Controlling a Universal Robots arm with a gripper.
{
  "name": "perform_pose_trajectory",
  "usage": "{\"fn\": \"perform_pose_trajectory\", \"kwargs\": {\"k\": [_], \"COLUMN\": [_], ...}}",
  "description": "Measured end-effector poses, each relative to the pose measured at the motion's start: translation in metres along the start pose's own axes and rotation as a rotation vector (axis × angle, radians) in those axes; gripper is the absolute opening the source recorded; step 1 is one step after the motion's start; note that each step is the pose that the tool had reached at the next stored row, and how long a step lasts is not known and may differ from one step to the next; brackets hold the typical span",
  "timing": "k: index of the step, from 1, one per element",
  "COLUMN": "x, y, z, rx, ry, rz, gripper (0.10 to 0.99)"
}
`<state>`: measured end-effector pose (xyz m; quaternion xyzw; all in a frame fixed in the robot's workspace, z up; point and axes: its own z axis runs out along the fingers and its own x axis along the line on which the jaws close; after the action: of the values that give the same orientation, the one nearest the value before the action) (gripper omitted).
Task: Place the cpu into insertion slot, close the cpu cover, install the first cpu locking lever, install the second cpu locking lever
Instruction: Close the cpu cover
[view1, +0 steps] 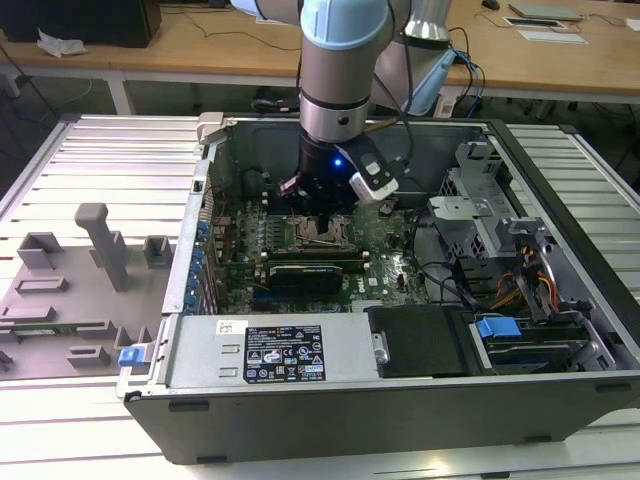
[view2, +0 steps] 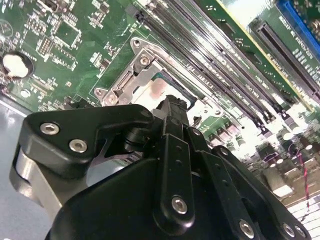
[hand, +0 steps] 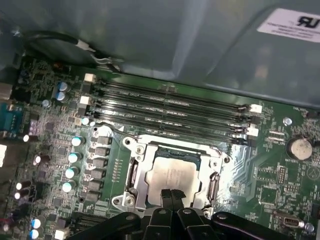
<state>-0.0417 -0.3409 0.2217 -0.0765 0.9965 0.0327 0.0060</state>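
Note:
The cpu (hand: 172, 175) lies in the insertion slot (hand: 131, 176) on the green motherboard, its silver top showing. The cpu cover (hand: 145, 167), a silvery frame, lies flat around the chip. A thin wire lever (hand: 170, 143) runs along the socket's edge beside the memory slots. My gripper (hand: 172, 193) is shut, its black fingertips pressed together just over the near edge of the cpu and cover, with nothing between them. In the second wrist view the fingers (view2: 172, 107) stand over the cpu (view2: 155, 90). In the exterior view my gripper (view1: 320, 215) hangs low inside the case over the socket (view1: 322, 236).
Long black memory slots (hand: 170, 107) run beside the socket. A black expansion card (view1: 305, 272) lies just in front of it. The case walls (view1: 200, 230), power supply (view1: 270, 350) and drive cage (view1: 520, 270) ring the board. A grey fixture tray (view1: 70, 290) sits at the exterior view's left.

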Motion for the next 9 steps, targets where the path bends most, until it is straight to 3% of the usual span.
{"fn": "perform_pose_trajectory", "kwargs": {"k": [9], "x": [0.0126], "y": [0.0061], "z": [0.0023], "rx": [0.001], "ry": [-0.0030], "rz": [0.047], "gripper": [0.106]}}
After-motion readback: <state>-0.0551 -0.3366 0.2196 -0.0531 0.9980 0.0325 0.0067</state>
